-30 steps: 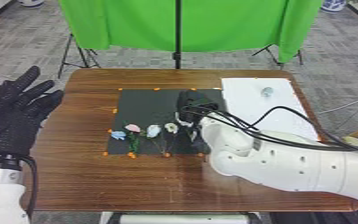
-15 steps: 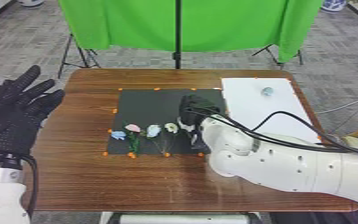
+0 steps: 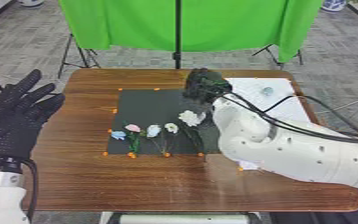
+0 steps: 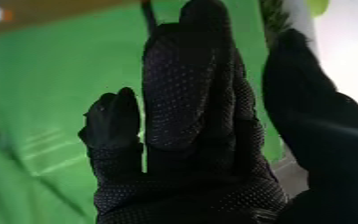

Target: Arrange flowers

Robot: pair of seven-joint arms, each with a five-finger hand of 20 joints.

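The cloth (image 3: pixel 238 25) is bright green, the table (image 3: pixel 87 175) brown.

Ok so the right hand (image 3: pixel 207 86) has moved farther forward and a bit right, and the big white flower (image 3: pixel 191 118) it was mostly covering now shows, near that hand on the robot's side.

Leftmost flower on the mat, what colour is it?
The flower is pale blue, seen best in the head view.
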